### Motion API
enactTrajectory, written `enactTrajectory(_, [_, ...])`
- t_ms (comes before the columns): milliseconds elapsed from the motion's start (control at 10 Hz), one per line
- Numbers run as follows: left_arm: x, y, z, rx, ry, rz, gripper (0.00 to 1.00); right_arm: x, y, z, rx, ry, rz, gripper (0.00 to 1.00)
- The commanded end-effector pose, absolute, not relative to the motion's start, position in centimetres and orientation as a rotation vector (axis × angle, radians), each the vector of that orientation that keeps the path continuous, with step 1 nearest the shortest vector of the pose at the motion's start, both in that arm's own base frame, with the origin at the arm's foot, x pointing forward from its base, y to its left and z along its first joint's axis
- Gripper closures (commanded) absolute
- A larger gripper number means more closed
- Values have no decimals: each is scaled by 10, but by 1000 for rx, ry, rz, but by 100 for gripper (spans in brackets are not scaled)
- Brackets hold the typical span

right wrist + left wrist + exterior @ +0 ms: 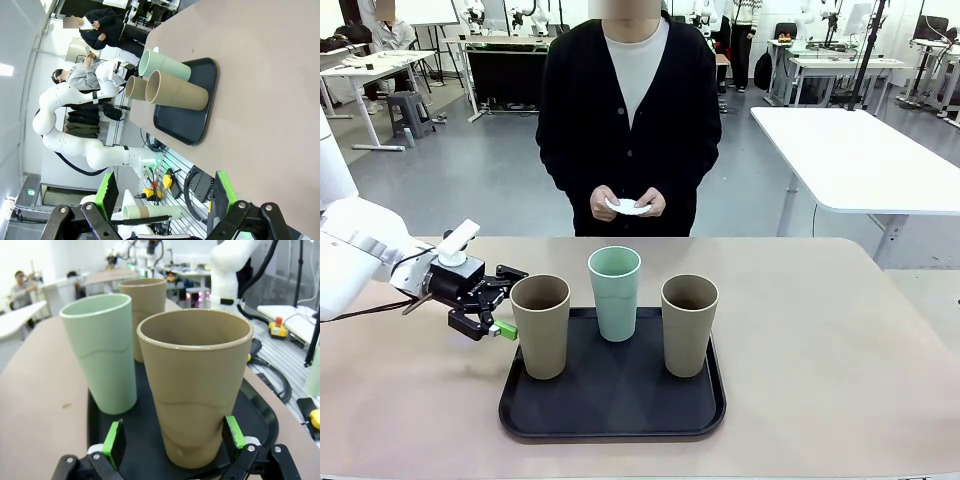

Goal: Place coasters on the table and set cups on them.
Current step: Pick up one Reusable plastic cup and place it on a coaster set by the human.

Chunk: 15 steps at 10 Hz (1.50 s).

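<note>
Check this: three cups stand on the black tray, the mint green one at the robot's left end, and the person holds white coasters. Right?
No. The front view shows the mint green cup in the middle, between the left brown cup and the right brown cup. All three stand on the black tray, and the person holds white coasters.

Front view across table, left wrist close to cups, right wrist farther, sideways, same tray

Three cups stand in a row on the tray on the table, left hand beside the leftmost.
</note>
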<state>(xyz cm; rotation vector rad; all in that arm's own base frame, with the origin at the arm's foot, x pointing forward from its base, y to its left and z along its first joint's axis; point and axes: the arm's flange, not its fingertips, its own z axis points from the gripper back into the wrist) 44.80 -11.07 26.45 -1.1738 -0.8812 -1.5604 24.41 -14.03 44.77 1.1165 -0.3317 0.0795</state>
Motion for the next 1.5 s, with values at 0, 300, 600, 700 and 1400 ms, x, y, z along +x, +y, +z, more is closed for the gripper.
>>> enactTrajectory(0, [454, -117, 262, -1181, -840, -1566, 0, 246, -140, 447, 1123, -338, 83, 0])
enactTrajectory(300, [454, -122, 255, -1197, -783, -1568, 0, 246, -140, 447, 1123, -338, 83, 0])
enactTrajectory(600, [453, -122, 242, -1209, -701, -1574, 0, 246, -140, 447, 1123, -338, 83, 0])
enactTrajectory(700, [452, -121, 241, -1213, -694, -1575, 0, 246, -140, 447, 1123, -338, 83, 0])
enactTrajectory(1400, [447, -146, 231, -1256, -683, -1625, 0, 246, -140, 447, 1123, -338, 83, 0])
